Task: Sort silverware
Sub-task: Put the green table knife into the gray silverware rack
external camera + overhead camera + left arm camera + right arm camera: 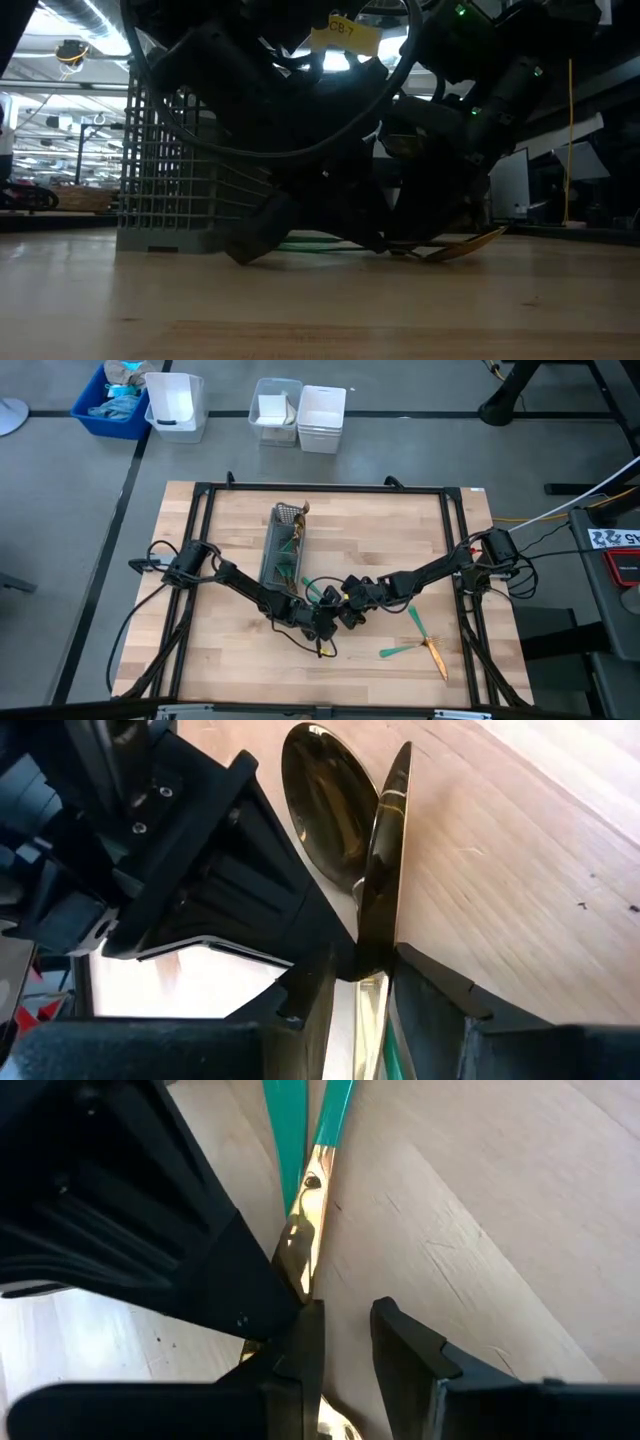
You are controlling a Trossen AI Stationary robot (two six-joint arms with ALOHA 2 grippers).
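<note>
Gold-headed spoon (330, 810) sits between left gripper's open fingers.

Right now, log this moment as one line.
left gripper: open around two gold utensils | right gripper: beside them, holding nothing clear | caddy: behind | loose silverware: right

Both arms reach inward and meet low over the table's middle, the left arm coming from nine o'clock, the right from three o'clock. The left gripper (322, 628) and right gripper (348, 610) sit nose to nose, almost touching, fingers narrowly parted.
</note>
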